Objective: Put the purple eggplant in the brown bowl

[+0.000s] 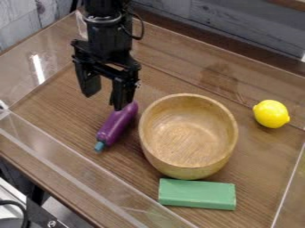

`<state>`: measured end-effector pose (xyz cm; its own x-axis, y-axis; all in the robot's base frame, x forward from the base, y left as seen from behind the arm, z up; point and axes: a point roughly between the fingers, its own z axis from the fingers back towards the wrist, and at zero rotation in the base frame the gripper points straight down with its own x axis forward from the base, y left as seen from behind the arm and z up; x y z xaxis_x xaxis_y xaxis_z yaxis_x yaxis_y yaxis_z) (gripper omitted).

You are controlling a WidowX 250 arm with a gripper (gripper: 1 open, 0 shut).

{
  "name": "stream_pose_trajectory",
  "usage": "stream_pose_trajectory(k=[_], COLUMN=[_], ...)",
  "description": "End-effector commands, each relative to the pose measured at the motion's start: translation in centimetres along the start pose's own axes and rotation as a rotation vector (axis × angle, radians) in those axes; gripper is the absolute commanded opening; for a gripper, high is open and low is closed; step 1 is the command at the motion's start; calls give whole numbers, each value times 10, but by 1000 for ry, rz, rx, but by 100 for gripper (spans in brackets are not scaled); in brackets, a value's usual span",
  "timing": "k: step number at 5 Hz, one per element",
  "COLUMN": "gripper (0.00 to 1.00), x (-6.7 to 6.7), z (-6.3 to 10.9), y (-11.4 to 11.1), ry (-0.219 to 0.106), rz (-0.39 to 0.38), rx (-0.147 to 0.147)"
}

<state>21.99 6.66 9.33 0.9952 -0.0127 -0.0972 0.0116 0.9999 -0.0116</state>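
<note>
We see the approach step, as we judge it: the pincer [103,94], spread wide, stands near the eggplant [117,126], which lies on the table [60,129] just beside the bowl [188,135] (stem toward the viewer). Next, we judge, the fingers must line up across its body, descend and close.

Single black arm, reaching in from top of view, upper section narrow, wrist widening below. Gripper [105,96] pointing down above bench [60,109], left of centre in view. Fingers spread wide apart, one toward each side, gap between them, nothing held. Dark joints and housings stacked above fingers, roughly upright.
</note>
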Motion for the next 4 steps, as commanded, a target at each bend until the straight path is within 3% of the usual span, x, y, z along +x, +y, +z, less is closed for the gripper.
stream_pose_trajectory(k=[1, 4], gripper=[100, 100], x=[3, 9], z=[1, -23], y=[3, 2], ry=[-32, -36], rz=[7, 18], rx=[14, 8])
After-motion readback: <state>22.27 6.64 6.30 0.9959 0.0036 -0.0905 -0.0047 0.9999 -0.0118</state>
